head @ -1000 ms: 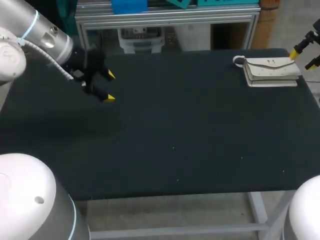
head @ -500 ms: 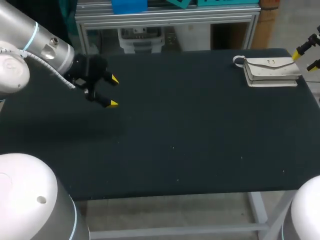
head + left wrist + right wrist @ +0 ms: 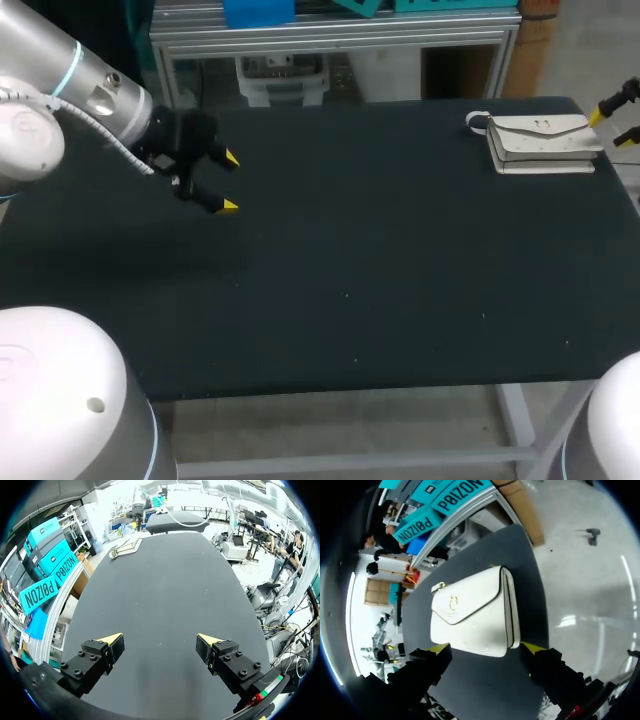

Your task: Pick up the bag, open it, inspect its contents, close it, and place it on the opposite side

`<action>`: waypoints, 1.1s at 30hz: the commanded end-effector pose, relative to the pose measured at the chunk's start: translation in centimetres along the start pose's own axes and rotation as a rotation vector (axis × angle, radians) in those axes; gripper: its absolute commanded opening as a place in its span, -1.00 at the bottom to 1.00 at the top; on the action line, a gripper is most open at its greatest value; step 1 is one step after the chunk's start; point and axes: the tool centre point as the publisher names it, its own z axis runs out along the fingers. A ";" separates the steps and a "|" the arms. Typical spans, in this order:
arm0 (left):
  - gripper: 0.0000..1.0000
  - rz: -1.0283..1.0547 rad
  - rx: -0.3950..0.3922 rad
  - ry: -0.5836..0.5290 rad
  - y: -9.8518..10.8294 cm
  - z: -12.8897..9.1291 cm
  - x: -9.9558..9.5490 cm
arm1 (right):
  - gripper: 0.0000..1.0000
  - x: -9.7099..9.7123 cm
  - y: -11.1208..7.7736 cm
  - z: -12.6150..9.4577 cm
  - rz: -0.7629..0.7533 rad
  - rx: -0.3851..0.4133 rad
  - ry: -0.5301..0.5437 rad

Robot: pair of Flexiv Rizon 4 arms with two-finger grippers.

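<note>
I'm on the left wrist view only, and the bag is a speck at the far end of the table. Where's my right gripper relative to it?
Observer: The right gripper is open. The white bag lies flat just ahead of its fingertips, not gripped.
Operator: Is the bag closed?
Observer: Yes, the flap is down, with a gold clasp on its front.

Robot lab — arm (image 3: 60, 75) over worktable (image 3: 360, 290)
</note>
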 end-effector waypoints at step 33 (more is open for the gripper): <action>1.00 0.001 0.003 0.000 0.1 0.1 0.0 | -1.00 2.4 -0.6 5.1 -0.041 0.130 0.227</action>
